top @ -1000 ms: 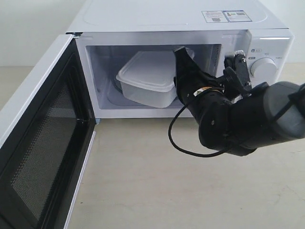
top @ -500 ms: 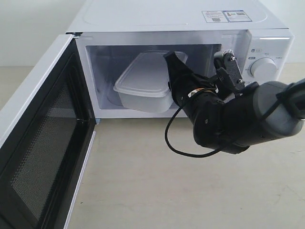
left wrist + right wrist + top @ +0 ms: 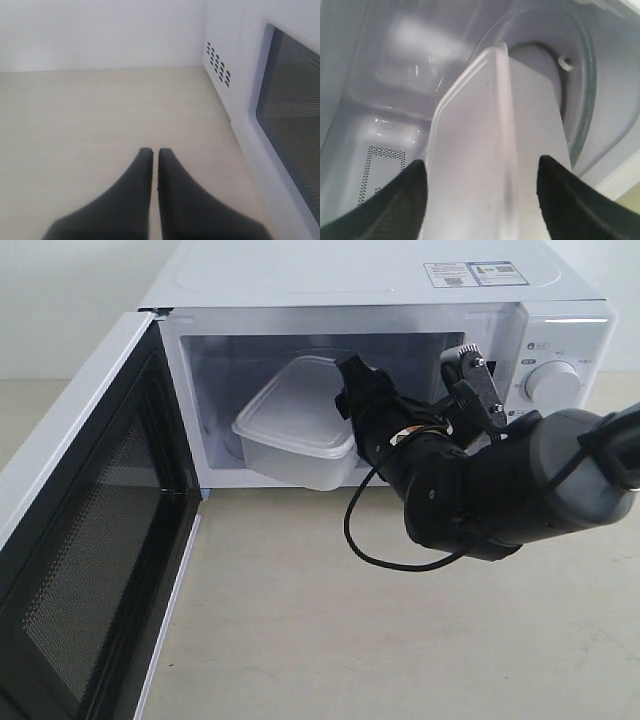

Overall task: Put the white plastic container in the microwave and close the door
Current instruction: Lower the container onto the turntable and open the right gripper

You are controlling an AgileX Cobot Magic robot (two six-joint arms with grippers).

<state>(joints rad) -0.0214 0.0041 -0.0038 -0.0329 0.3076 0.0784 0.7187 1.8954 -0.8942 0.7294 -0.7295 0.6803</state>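
Right gripper [image 3: 480, 167] jaws stand apart astride the white plastic container [image 3: 295, 420]; close on its edge and move it further into the microwave [image 3: 350, 280]. Left gripper [image 3: 151, 152] jaws together.

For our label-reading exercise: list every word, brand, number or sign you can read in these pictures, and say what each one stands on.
Nothing is clear enough to quote.
Two stickers on top of the microwave: print too small to read.
Small marks above the knob: too blurred to read.
On the white plastic container and the door: no text visible.
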